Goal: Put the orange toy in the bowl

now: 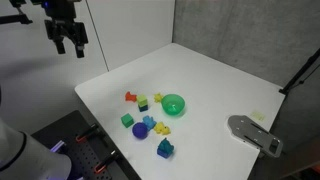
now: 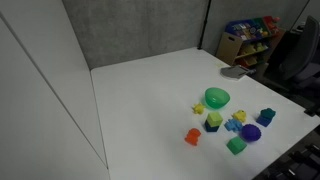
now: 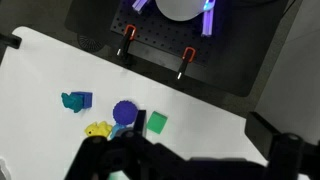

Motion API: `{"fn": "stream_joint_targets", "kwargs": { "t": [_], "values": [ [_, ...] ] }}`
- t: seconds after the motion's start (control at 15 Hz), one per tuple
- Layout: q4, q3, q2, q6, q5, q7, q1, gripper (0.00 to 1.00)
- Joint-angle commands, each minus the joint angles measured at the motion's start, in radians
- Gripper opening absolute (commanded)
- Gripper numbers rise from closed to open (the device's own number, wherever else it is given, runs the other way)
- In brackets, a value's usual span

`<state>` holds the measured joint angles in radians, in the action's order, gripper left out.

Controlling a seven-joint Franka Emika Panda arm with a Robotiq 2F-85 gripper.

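Note:
The orange toy (image 1: 130,97) lies on the white table, left of the green bowl (image 1: 174,104), with small yellow pieces between them. Both also show in an exterior view, the orange toy (image 2: 193,137) nearer the front edge and the bowl (image 2: 217,98) behind it. My gripper (image 1: 69,48) hangs high above the table's near left corner, well away from the toys, open and empty. In the wrist view the gripper (image 3: 190,165) is a dark shape along the bottom. The orange toy and most of the bowl are hidden there.
Around the bowl lie a green cube (image 1: 127,120), a blue-purple ball (image 1: 140,130), a blue toy (image 1: 165,148) and yellow pieces (image 1: 143,103). A grey flat object (image 1: 255,133) sits at a table edge. A black plate with red clamps (image 3: 160,45) borders the table.

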<state>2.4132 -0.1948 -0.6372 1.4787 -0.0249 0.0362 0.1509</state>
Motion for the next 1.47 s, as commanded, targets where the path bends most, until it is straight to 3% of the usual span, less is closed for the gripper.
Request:
{"fn": "stream_joint_targets", "kwargs": {
  "t": [0.0, 0.27, 0.53, 0.8, 1.4],
  "values": [
    [-0.001, 0.012, 0.002, -0.001, 0.005, -0.007, 0.015, 1.00],
    [-0.002, 0.012, 0.002, -0.001, 0.005, -0.007, 0.015, 1.00],
    [-0.034, 0.004, 0.039, 0.069, 0.007, -0.030, 0.007, 1.00],
    [-0.067, -0.003, 0.103, 0.189, -0.001, -0.067, 0.000, 1.00],
    [-0.104, -0.013, 0.337, 0.579, 0.017, -0.193, -0.016, 1.00]
  ]
}}
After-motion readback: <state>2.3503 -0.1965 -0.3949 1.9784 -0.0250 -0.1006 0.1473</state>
